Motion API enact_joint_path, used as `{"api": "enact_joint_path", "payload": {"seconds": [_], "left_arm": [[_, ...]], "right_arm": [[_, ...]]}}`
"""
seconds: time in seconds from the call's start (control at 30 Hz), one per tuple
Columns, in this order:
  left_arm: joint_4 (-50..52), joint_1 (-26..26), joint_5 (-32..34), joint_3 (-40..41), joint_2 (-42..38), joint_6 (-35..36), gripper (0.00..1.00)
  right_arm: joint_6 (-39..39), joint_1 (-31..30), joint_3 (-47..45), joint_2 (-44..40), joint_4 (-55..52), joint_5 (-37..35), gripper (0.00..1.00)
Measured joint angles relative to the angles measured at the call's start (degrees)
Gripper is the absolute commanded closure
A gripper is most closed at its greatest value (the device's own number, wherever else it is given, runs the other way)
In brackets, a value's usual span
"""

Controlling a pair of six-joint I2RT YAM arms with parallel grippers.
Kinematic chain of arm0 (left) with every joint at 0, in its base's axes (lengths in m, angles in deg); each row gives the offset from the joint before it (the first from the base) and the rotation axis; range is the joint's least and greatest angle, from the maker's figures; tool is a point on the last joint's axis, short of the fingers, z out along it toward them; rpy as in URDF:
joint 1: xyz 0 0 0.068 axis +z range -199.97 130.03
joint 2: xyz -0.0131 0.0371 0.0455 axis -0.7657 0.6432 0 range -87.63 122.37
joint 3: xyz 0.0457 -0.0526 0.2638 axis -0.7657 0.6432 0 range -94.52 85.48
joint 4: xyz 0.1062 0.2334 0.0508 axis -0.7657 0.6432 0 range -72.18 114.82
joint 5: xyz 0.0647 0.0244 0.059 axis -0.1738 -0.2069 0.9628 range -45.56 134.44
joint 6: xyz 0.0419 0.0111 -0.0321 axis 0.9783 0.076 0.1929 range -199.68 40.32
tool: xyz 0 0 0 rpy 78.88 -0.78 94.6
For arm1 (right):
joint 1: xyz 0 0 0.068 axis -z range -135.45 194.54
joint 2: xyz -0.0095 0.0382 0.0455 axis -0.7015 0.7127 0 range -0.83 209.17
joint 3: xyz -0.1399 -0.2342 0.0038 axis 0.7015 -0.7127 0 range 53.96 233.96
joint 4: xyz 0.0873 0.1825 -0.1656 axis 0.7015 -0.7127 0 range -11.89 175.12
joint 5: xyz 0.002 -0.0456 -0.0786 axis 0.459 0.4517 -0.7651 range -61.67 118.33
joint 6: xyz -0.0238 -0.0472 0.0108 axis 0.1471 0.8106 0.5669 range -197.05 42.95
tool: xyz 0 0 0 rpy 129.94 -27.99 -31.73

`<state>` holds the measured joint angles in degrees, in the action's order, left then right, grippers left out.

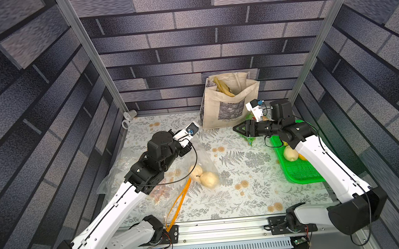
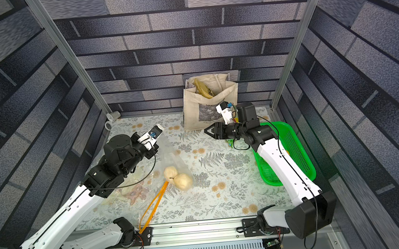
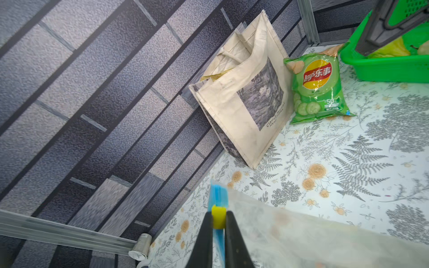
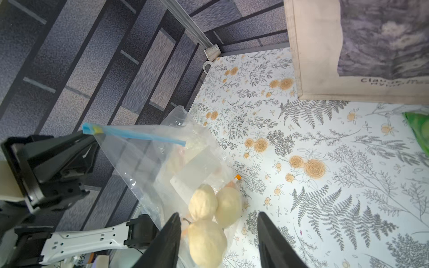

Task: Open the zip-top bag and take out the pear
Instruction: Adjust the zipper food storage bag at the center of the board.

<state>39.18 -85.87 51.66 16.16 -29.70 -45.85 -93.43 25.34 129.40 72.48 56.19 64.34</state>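
Over the flowered table [image 1: 247, 189]: both arms hang clear of the cloth, one near the front left, one at the back by the canvas tote [image 1: 228, 103].
Left gripper [image 3: 218, 217]: pinched tight on the top corner of the zip-top bag [image 4: 144, 157], right at the yellow slider [image 4: 98, 130].
Why held so: with that corner lifted, the film hangs in a slope, the load sinks to the low end, and the blue zip strip [image 4: 139, 135] stretches out away from the other arm.
Pears [image 1: 210, 180]: inside the bag at its low end, resting on the table. The right wrist view shows three bunched together.
Right gripper [image 4: 218, 214]: jaws spread, nothing between them, pointed at the bag from well apart.
Green basket [image 1: 297, 168]: sits under the right arm, handy as a drop spot. One pale fruit [image 1: 289, 153] of the same look lies in it.
Bag mouth: I cannot tell whether the strip is parted or sealed.
Step in hand, as I judge it: bag presented, and the free claw lined up to come in.
Next move calls for: a steady hold on the corner while the other claw works the mouth or reaches in.
Risk: thin film may slip from the pinch, or the fruit may roll as the bag shifts.
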Motion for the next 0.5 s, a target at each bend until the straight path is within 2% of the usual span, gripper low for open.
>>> {"api": "enact_joint_path", "payload": {"seconds": [0.17,0.5], "left_arm": [[12.09,1.90,-9.51,-12.41,7.32,-0.42,1.00],[30.67,4.09,-24.52,-31.23,24.41,3.74,1.00]], "right_arm": [[7.72,0.00,-3.96,-3.08,6.03,1.62,0.44],[16.52,0.00,-4.24,-0.42,10.16,6.78,0.40]]}}
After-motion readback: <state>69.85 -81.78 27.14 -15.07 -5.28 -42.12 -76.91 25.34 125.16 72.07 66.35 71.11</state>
